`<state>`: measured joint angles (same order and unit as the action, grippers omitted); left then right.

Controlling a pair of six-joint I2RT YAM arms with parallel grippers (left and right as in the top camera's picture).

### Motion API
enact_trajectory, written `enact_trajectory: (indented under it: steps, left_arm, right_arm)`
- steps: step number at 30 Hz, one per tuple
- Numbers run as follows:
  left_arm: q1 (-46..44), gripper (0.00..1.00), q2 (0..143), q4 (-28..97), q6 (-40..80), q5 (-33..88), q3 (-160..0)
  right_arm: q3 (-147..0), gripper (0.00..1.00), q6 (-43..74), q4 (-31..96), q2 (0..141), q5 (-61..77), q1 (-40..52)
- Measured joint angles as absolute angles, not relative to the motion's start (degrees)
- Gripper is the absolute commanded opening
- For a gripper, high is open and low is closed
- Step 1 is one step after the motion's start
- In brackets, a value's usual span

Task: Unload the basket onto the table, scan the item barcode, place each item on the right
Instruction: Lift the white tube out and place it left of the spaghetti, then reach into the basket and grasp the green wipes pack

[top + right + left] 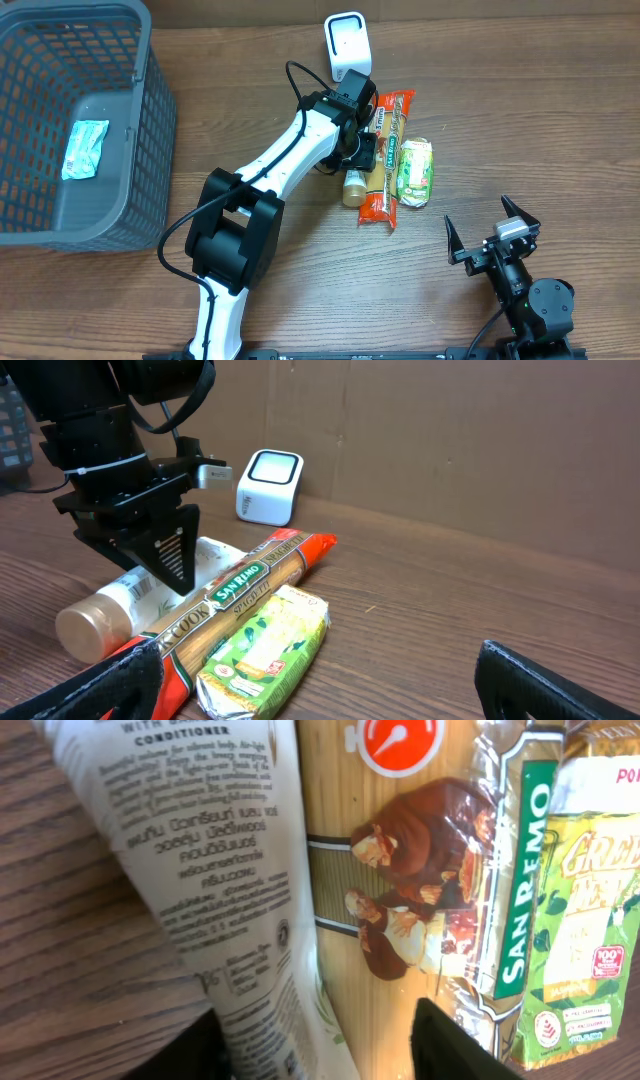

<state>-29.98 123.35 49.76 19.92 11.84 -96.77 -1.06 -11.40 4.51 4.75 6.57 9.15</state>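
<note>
Conditioner tube (200, 870) lies flat on the table (350, 290), mid-scene, cap end toward the robot, printed back side up w/ small text showing. Pressed right against its right edge: the long San Remo spaghetti pack (385, 170), lying parallel. Next over, touching the spaghetti's other side, a green tea pack (415, 172), also flat.

Left claw (360, 150) is right over the tube, pointing down. Wrist view shows its two fingers (200, 1055) spread apart, the tube's lower part and a strip of spaghetti pack between them, gap wider than the tube, so nothing's clamped. Parted, not gripping. The tips don't touch the table.

Scanner (346, 45), a small white box, stands upright at the far side, just beyond the left claw and near the spaghetti pack's far end, apart from the tube.

Right claw (477, 212) sits well off to the right, near the table's front edge, fingers spread wide, holding nothing, facing the three items.

Far left: grey mesh basket (150, 150), w/ one pale blue-green packet (85, 148) lying on its floor.
</note>
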Motion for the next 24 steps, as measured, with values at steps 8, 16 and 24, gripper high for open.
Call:
enact_trajectory:
  steps: [8,16,24]
  left_arm:
    - [-29.39,0.65,123.35,55.22,18.76,12.05,-98.74]
    - [-25.8,1.0,123.35,70.39,18.0,12.45,-120.31]
    - [-18.35,0.97,123.28,83.02,17.98,8.62,-144.64]
  right_arm:
    - [-1.06,1.0,-11.38,4.54,4.75,6.59,9.15]
    - [-1.06,1.0,-11.38,4.51,4.75,6.57,9.15]
    - [-1.06,1.0,-11.38,4.51,4.75,6.57,9.15]
